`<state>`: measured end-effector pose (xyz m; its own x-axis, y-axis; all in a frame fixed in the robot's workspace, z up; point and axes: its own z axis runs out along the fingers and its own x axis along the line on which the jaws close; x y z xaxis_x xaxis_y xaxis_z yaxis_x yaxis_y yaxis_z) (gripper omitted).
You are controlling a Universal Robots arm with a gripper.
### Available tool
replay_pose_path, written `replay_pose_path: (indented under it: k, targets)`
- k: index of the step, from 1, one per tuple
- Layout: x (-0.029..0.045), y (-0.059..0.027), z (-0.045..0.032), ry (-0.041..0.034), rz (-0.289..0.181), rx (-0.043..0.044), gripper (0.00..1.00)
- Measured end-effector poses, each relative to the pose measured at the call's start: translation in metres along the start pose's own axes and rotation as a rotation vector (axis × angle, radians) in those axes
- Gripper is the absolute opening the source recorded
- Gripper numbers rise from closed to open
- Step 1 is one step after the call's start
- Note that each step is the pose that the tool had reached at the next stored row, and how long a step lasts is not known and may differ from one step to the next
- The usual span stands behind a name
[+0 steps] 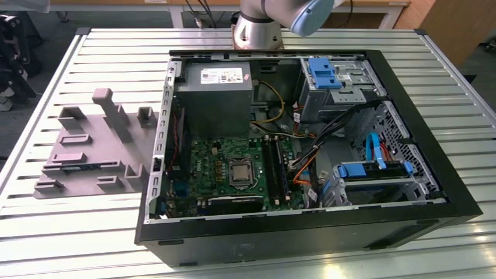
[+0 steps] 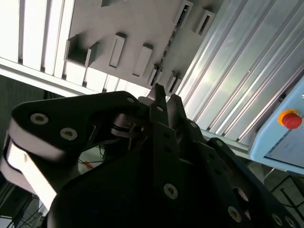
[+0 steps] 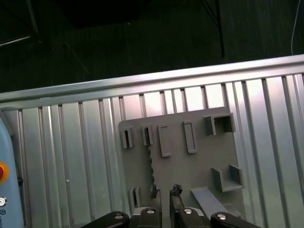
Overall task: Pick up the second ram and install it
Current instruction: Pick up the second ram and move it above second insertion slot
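The second ram (image 3: 152, 165) stands on its long edge in a slot of the grey fixture plate (image 3: 190, 166), a thin dark strip; in the second wrist view the ram (image 2: 167, 45) crosses the plate. In the exterior view the ram (image 1: 71, 168) is a short dark line low on the plate (image 1: 93, 145), at that view's left of the computer case. My gripper (image 3: 165, 192) hangs well above the plate, its black fingertips (image 3: 176, 191) a narrow gap apart with nothing between them; the second wrist view shows the gripper (image 2: 167, 97) the same way. The ram runs up toward one fingertip.
The open computer case (image 1: 310, 232) lies on the slatted metal table (image 1: 93, 244), with the motherboard (image 1: 225, 168), its black memory slots (image 1: 273, 165), cables and blue drive bays inside. Upright grey blocks (image 1: 116, 116) rise from the plate. A red button (image 2: 290, 118) sits inside the table edge.
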<state>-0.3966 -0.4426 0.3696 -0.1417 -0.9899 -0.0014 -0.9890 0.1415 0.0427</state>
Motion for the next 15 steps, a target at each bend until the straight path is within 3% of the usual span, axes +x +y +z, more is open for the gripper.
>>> replay_pose_path:
  k: [2, 3, 4, 15]
  targets:
    - [0.0009, 0.0015, 0.0009, -0.0004, -0.002, 0.0039, 0.29]
    - [0.0015, 0.0025, 0.0019, -0.0009, -0.002, 0.0069, 0.29]
    - [0.0022, 0.0037, 0.0027, -0.0013, -0.003, 0.0096, 0.36]
    - [0.0059, 0.0075, 0.0182, 0.0003, -0.072, 0.0143, 0.36]
